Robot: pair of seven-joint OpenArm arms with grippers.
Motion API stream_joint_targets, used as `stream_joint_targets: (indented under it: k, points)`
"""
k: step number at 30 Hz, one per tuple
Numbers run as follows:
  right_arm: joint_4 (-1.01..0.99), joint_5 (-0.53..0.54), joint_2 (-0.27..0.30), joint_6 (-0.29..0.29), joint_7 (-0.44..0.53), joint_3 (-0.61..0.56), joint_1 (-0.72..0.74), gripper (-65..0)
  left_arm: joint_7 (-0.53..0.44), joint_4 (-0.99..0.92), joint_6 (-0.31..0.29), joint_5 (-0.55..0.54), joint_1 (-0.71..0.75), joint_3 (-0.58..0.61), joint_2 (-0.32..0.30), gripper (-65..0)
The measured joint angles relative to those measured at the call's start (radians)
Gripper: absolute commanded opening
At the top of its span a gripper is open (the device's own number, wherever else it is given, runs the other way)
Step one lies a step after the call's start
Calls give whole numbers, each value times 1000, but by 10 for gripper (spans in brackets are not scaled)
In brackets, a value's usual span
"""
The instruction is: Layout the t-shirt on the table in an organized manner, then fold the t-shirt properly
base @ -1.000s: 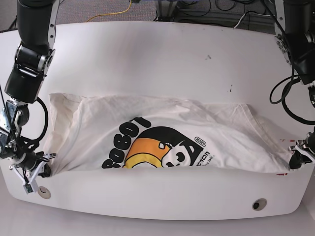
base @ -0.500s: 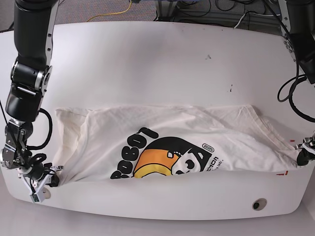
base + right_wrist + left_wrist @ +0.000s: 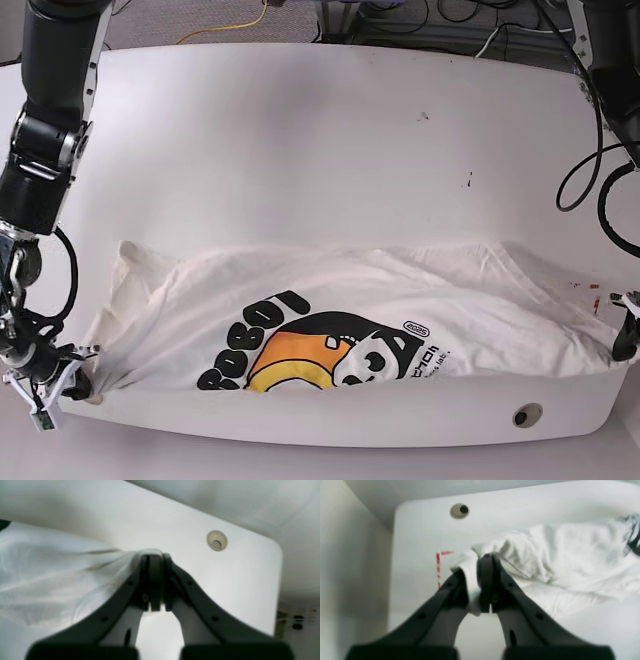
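Note:
The white t-shirt (image 3: 330, 310) is held up, stretched sideways above the front of the table (image 3: 300, 150). Its orange, yellow and black print (image 3: 325, 355) faces up, partly folded under at the front edge. At the base view's left, my right gripper (image 3: 78, 382) is shut on the shirt's corner. In the right wrist view its jaws (image 3: 153, 555) pinch the taut cloth (image 3: 50, 575). My left gripper (image 3: 625, 340) at the table's right end is shut on the opposite corner. In the left wrist view white fabric (image 3: 472, 580) is bunched between its fingers (image 3: 485, 558).
A round grommet hole (image 3: 527, 415) sits near the front edge, seen also as the hole (image 3: 459, 510) in the left wrist view. Another hole (image 3: 216, 540) lies by the right gripper. Red tape marks (image 3: 438, 565) lie beside the left gripper. Cables run behind the table.
Both grippers have drawn the t-shirt toward the table's front edge and outward. The shirt has moved nearer but still stops short of the front rim. Both stay shut on their corners.

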Motion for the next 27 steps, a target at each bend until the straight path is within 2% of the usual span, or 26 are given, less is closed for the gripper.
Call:
stream_joint_targets:
  k: [1, 2, 6, 8, 11, 15, 21, 27]
  points:
    - [43, 35, 8, 16, -18, 2, -19, -650, 18, 48, 0, 2, -3, 0, 0, -650]
    - [103, 60, 12, 0, -46, -1, -33, -650, 31, 80, -11, 3, -14, 0, 0, -650]
    - [297, 137, 20, 8, -88, 3, -93, -650, 77, 215, -23, -11, -82, 0, -3, -650]
    - [402, 193, 7, 17, -127, 51, -130, -650, 118, 273, -18, -13, -108, 0, -6, -650]
    - [556, 220, 0, 18, -196, 133, -180, -650, 148, 341, -16, -7, -122, -2, -8, -650]
    - [724, 192, -15, 5, -266, 165, -203, -650, 155, 409, -21, -26, -127, -4, -6, -650]
    - [883, 274, -55, 14, -305, 229, -214, -650, 169, 418, -23, -132, -154, -82, -2, -650]
    - [896, 326, -46, 10, -387, 269, -148, -650, 163, 421, -19, -169, -266, -111, -7, -650]
